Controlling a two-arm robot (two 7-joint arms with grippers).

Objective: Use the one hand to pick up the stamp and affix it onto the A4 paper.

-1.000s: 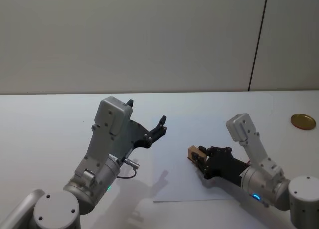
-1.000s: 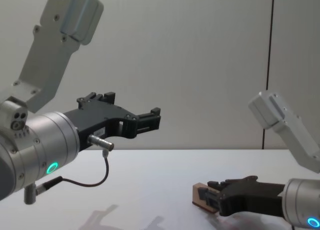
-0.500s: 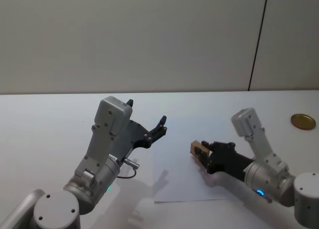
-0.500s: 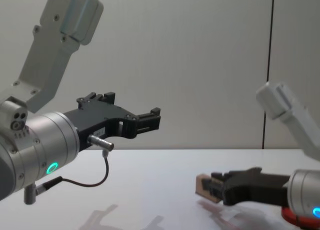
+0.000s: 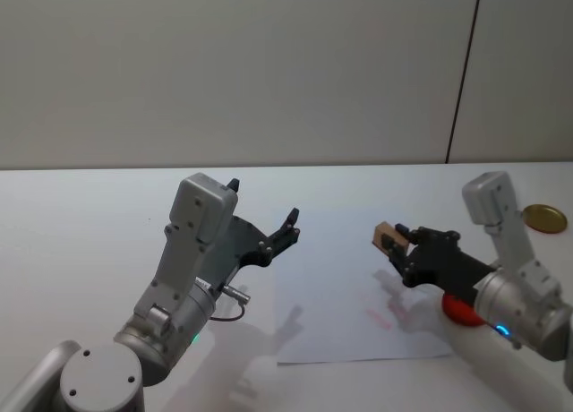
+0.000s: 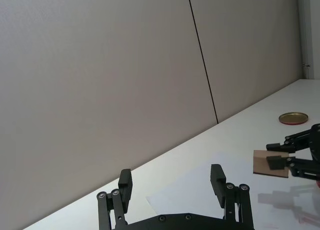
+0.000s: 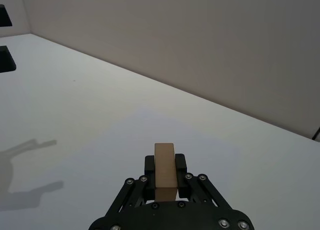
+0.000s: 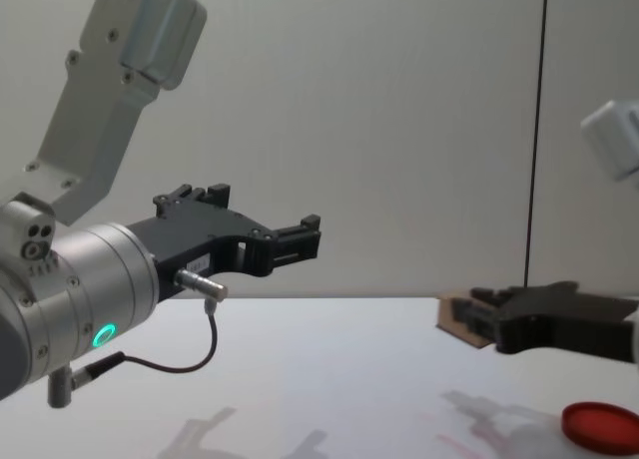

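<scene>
- Counter (image 5: 89, 224): a white top that runs under both arms and back to a plain grey wall.
- A4 paper (image 5: 340, 327): lies flat on the counter, below and slightly to the left of the right gripper. Its near edge runs between the two arms.
- Left gripper (image 5: 264, 204): the larger black one, with a metal plug and a looping black cable (image 8: 190, 364) at its wrist. It is raised well clear of the counter, far to the left of the right gripper. Its fingers stand wide apart with nothing between them, as the left wrist view (image 6: 171, 177) and the chest view (image 8: 262, 212) also show.
- Right gripper (image 5: 400, 242): the slim black one, lifted off the counter and reaching over the right part of the paper. Its fingers are clamped on the stamp; the right wrist view (image 7: 165, 165) shows one finger on each side of the block.
- Ink pad (image 5: 461, 312): flat, round and red. It lies on the counter under the right gripper's wrist, partly hidden by it. In the chest view (image 8: 599, 426) it sits low and to the right of the gripper.
- Gold lid (image 5: 544, 218): a flat disc on the counter beyond the right gripper, to its right and well apart.
- Stamp (image 5: 386, 236): a pale tan wooden block at the right gripper's tip, in the air above the paper and not touching it (image 8: 457, 319).
- Red smudges (image 5: 376, 315): faint marks on the paper, just below the held stamp.
</scene>
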